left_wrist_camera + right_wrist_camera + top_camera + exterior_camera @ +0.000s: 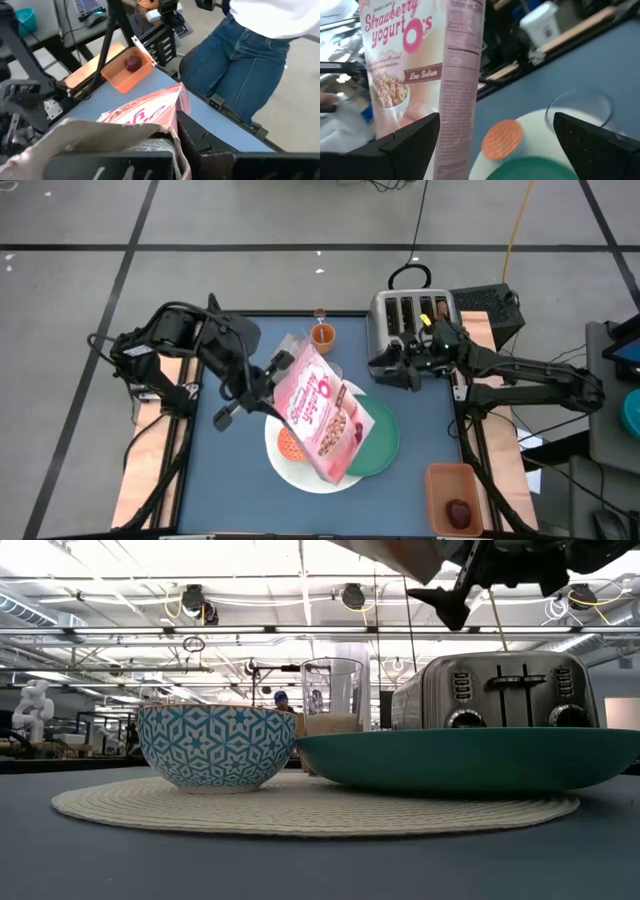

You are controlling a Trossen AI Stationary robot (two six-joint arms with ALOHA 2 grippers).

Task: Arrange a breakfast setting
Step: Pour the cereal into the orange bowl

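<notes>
My left gripper (262,385) is shut on the pink cereal box (325,415), which hangs tilted above the white woven placemat. On that placemat sit the small orange bowl (289,443) and the green plate (385,448). The glass (332,690) stands behind them, and the orange cup (322,334) stands farther back. My right gripper (388,370) stands open in front of the toaster, pointing level toward the box (420,65), with nothing between its fingers. The dark red fruit (458,512) lies in an orange tray at the near right. My left gripper holds the cereal box by its opened top end, where a cardboard flap (107,132) lies over the fingers. The fingers come from the table's left, slanting down. The box is lifted clear and slopes down from the gripper toward its bottom end (338,472) above the placemat.
The silver toaster (412,320) stands at the far right, just behind my right gripper. The orange tray (450,480) sits at the table's near right corner. A person in jeans (240,65) stands beside the table's near right side. Bare blue table (230,480) lies at the near left.
</notes>
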